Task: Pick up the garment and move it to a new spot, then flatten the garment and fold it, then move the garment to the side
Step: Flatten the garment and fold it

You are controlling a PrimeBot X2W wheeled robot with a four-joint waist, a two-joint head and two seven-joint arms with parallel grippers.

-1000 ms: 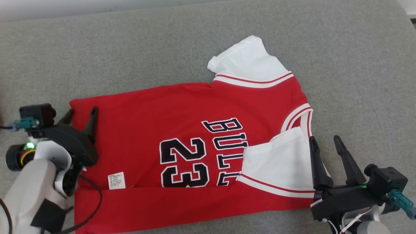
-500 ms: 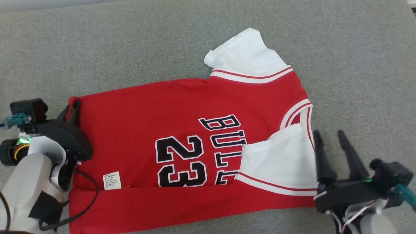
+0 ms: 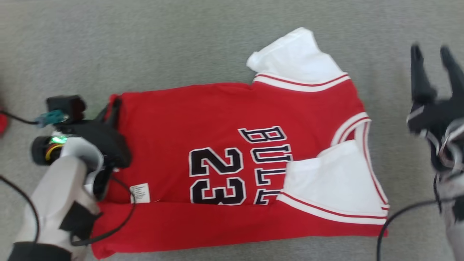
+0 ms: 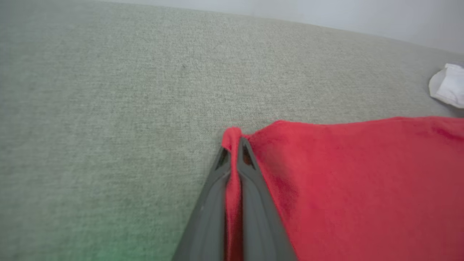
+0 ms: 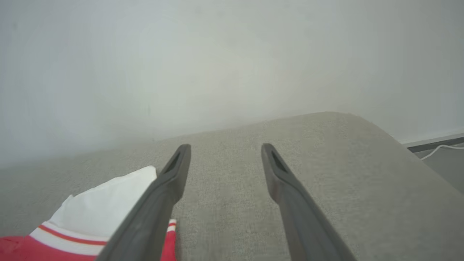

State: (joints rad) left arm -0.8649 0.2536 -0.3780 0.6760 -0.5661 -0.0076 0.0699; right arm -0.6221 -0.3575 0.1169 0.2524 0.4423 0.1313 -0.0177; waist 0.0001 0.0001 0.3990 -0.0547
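While my left gripper (image 3: 115, 106) is pinched tight on the far hem corner of the garment (image 3: 217, 119), only a thin fold of red cloth sits between its fingers, so I judge a quick pull could slip it free. My right gripper (image 3: 433, 58) hangs spread wide and empty above the grey cushion (image 3: 174, 47), off beyond the collar end. With the garment lying part-folded mid-cushion, one white sleeve (image 3: 333, 177) tucked over the print, dragging by one corner may bunch it or undo that fold.
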